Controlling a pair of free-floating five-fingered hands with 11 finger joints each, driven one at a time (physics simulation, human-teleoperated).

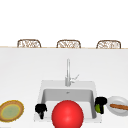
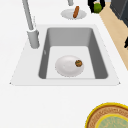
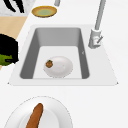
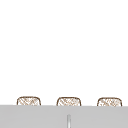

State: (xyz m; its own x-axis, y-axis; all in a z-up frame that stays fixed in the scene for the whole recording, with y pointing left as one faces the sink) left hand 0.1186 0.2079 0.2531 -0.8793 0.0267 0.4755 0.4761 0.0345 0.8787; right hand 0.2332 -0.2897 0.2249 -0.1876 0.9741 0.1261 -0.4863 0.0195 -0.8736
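My right hand (image 1: 101,102) hovers over the sink's front right corner, fingers curled round a small green fruit (image 1: 97,108). The same hand (image 3: 8,47) and fruit (image 3: 4,59) show at the left edge of the right side view, and far off as hand (image 2: 93,3) and fruit (image 2: 97,7) in the left side view. My left hand (image 1: 40,109) hangs at the sink's front left corner with relaxed fingers, holding nothing. A white plate (image 2: 66,67) lies in the basin (image 2: 68,37) with a small brown-green item (image 2: 78,63) on its edge.
A big red ball (image 1: 67,115) fills the front of the sink in the front view. A white plate (image 1: 120,112) with a brown sausage (image 1: 119,107) sits on the right counter, a yellow-green plate (image 1: 11,110) on the left. The faucet (image 1: 68,72) stands behind the basin.
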